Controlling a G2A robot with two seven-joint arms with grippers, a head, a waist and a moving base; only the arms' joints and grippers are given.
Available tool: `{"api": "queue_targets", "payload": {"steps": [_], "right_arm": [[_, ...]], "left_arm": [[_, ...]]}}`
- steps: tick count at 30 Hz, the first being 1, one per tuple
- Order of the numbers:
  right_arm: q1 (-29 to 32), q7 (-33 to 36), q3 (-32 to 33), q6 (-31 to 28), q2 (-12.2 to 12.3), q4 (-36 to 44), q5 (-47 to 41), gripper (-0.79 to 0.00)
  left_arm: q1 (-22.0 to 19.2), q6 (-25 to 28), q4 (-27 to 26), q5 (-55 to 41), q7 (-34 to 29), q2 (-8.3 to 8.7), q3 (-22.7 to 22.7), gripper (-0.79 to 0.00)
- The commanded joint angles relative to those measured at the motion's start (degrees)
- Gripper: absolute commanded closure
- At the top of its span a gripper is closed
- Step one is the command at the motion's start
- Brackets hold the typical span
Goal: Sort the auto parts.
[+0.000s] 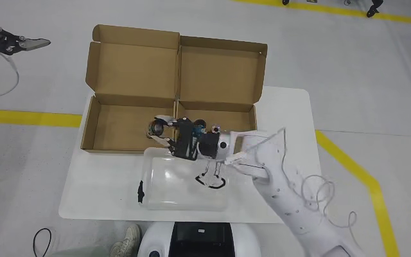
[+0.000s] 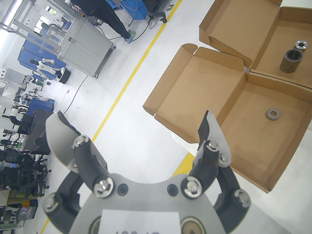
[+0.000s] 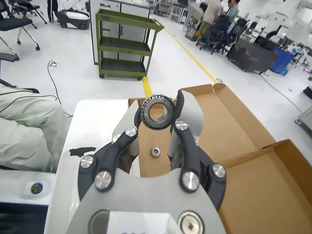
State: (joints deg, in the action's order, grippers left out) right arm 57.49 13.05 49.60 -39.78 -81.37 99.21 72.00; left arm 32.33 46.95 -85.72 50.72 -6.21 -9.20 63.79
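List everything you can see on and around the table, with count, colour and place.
Table: one, white.
Cardboard boxes: two, brown, open, side by side on the table.
Clear tray: one, transparent, in front of the boxes.
Small bearing: one, steel, left box floor.
Dark sleeve: one, dark, upright in right box.
Bushing: one, silver, beside the dark sleeve.
Tapered roller bearing: one, steel, held above the left box.
Left gripper: open, empty, beyond the table's edge.
Right gripper: shut on the tapered roller bearing.
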Motion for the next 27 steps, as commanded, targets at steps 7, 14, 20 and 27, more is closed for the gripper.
{"api": "queue_targets", "payload": {"steps": [7, 14, 20, 27], "right_arm": [[-4.7, 8.5, -7.7, 7.8, -2.2, -10.4, 1.7, 0.0], [-9.7, 8.9, -14.3, 15.7, -5.8, -21.6, 2.3, 0.0], [-15.5, 8.6, -18.5, 19.4, -9.7, -31.6, 0.3, 0.0], [-21.8, 7.4, -22.1, 21.5, -14.7, -41.9, -2.3, 0.0]], "left_arm": [[0.0, 0.0, 0.0, 0.0, 0.0, 0.0, 0.0, -0.785], [0.0, 0.0, 0.0, 0.0, 0.0, 0.0, 0.0, -0.785], [0.0, 0.0, 0.0, 0.0, 0.0, 0.0, 0.0, -0.785], [0.0, 0.0, 0.0, 0.0, 0.0, 0.0, 0.0, -0.785]]}}
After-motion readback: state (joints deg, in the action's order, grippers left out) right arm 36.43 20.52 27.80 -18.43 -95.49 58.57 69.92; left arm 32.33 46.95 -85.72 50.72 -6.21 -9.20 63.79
